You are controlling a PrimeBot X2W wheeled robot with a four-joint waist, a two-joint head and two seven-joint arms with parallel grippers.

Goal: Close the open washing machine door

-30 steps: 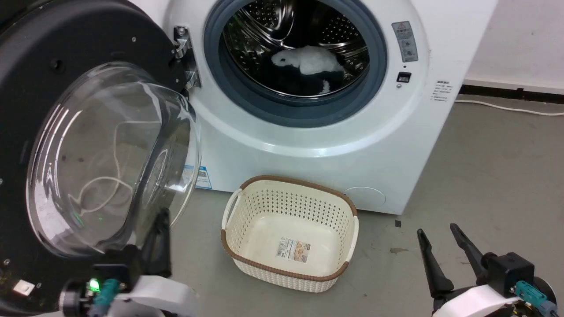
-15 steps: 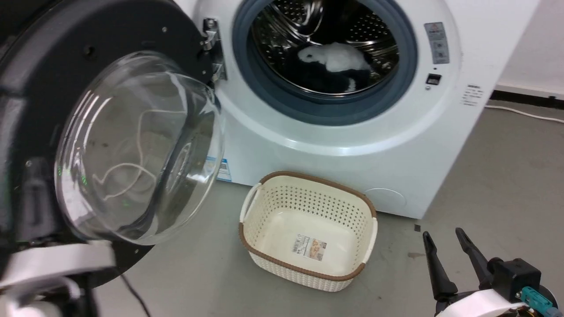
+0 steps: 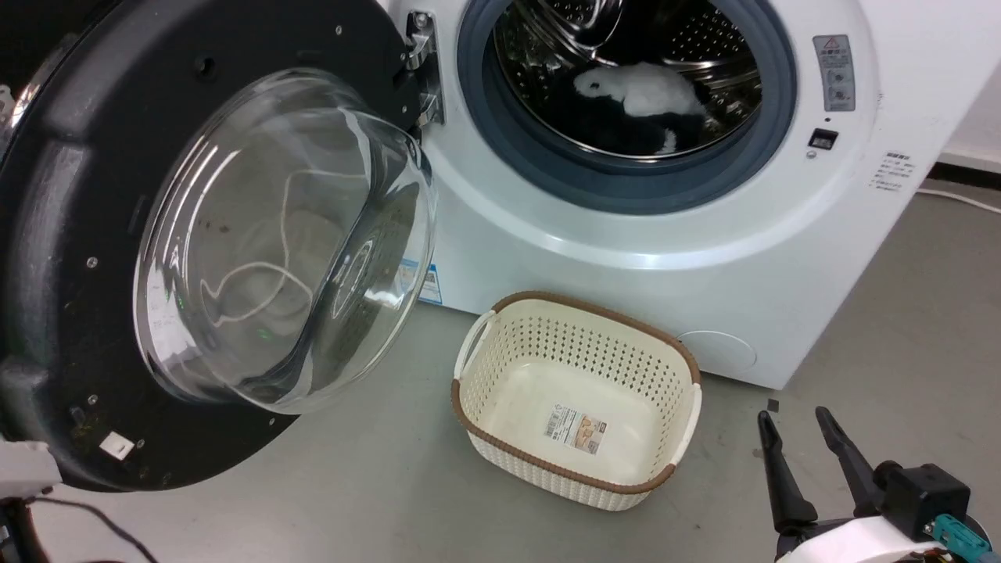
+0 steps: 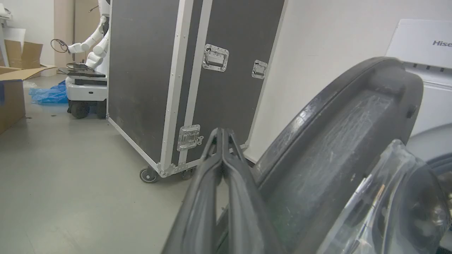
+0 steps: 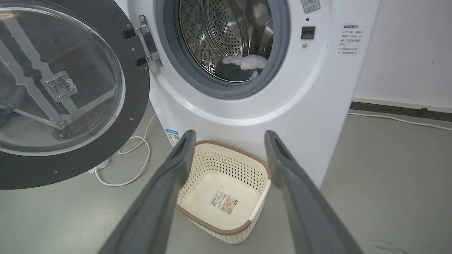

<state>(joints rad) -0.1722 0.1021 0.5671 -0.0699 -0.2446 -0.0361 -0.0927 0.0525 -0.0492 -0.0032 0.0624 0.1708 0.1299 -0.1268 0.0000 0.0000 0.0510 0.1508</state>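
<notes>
Surface notes, door and surroundings.
I saw the washing machine door [image 3: 70,234] with a matt, scuffed black rim, a glossy clear glass bowl [image 3: 281,234] and a bright metal hinge [image 3: 422,70]. The drum [image 3: 688,47] was polished perforated steel, its seal [image 3: 626,195] matt grey rubber. The basket [image 3: 579,477] was cream plastic. My right gripper [image 3: 791,416] had matt dark fingers [image 5: 159,201].

Robotics test lab or workshop rather than a home. Evidence: bare grey floor [image 4: 70,183], plain white wall [image 4: 317,35], wheeled black flight case [image 4: 148,77], cardboard boxes [image 4: 12,95] far left, second white wheeled robot [image 4: 88,70] near them, washing machine [image 3: 626,258] standing freely on the open floor.
</notes>
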